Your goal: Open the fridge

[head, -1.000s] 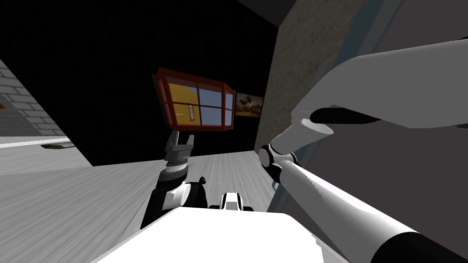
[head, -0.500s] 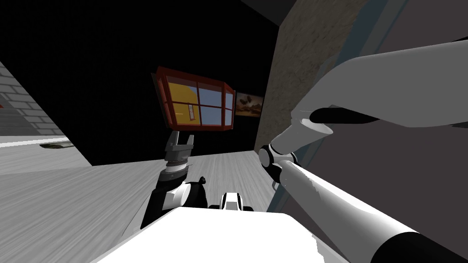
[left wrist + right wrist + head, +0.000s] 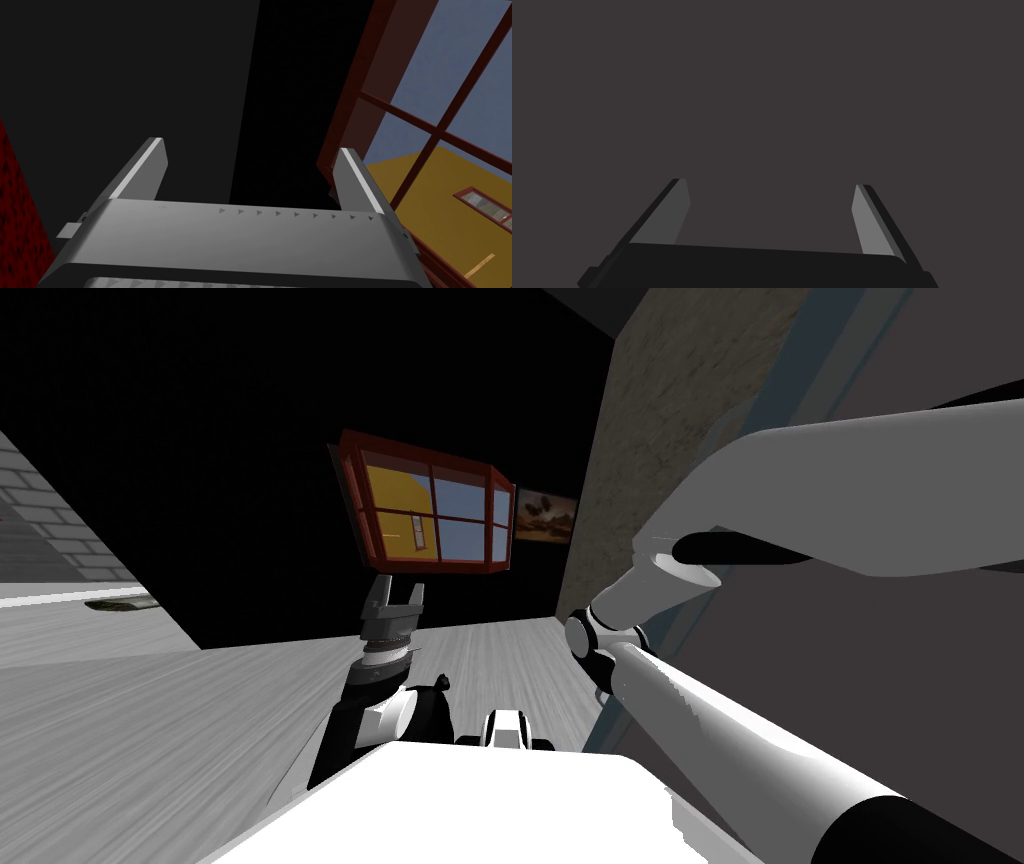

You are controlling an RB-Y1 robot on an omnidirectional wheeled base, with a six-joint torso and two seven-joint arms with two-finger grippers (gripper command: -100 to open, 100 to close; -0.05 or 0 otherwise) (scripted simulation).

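A dark grey flat front, the fridge (image 3: 860, 688), rises close on my right, with a blue-grey strip (image 3: 640, 658) along its far edge. My right arm (image 3: 700, 708) reaches up across it. In the right wrist view my right gripper (image 3: 771, 183) stands open, facing that flat dark grey surface (image 3: 767, 90) with nothing between its fingers; no handle shows there. My left gripper (image 3: 398, 586) hangs low in front of my chest, open and empty, its fingers (image 3: 150, 160) wide apart.
A red-framed window (image 3: 430, 513) and a small picture (image 3: 545, 516) hang ahead against a black area. A speckled tan wall (image 3: 650, 438) borders the fridge. Pale plank floor (image 3: 150, 718) spreads to the left, with a brick wall (image 3: 40, 538) at the far left.
My right forearm has shifted slightly lower and leftward against the dark front, and the head view has rolled a touch. The left arm has not moved.
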